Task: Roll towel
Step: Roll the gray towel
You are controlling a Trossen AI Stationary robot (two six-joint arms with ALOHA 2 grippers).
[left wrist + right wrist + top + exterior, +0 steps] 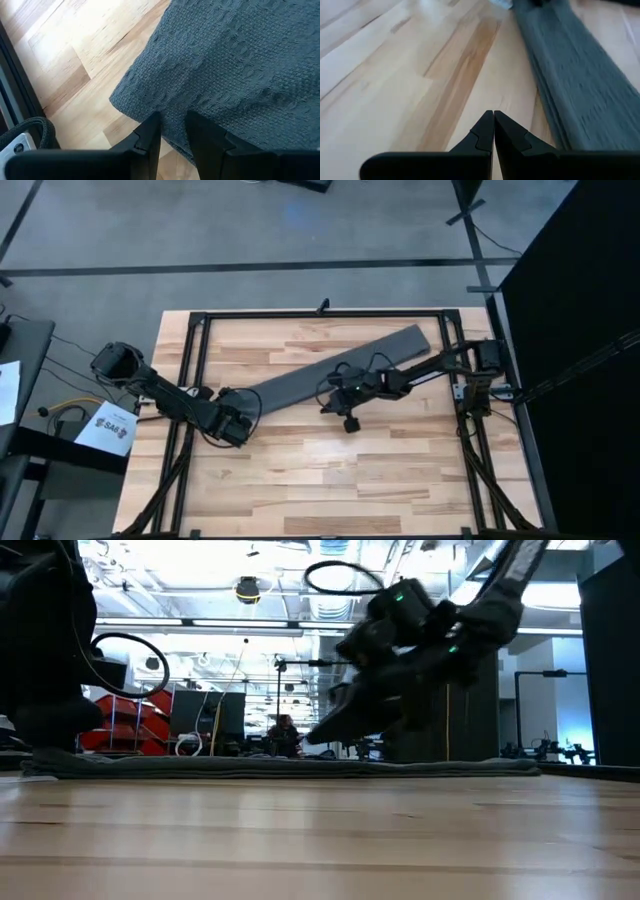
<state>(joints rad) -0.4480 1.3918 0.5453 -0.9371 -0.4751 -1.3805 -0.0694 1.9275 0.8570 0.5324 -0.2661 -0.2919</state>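
Note:
The dark grey towel (340,365) lies flat on the wooden table as a long narrow strip, slanting from the left middle to the far right; it also shows in the low view (300,768). My left gripper (244,416) is low at the strip's left end. Its fingers are open by a narrow gap (173,131) over that end's edge, close to a corner (114,100). My right gripper (326,400) is shut with nothing in it. It hangs above bare wood (493,116) just on the near side of the strip's middle, pointing toward the left end, its tips tilted down (318,733). My left gripper comes at the towel's left end edge (172,117) slanting down from the near left, one fingertip (150,131) on either side of a patch of flat cloth. I cannot tell whether the tips touch the cloth.
A black metal frame (320,313) runs round the tabletop, with rails along the left (190,380) and right (470,410) sides. The near half of the table is open wood (330,480). The strip's long edge shows several stacked layers (550,115).

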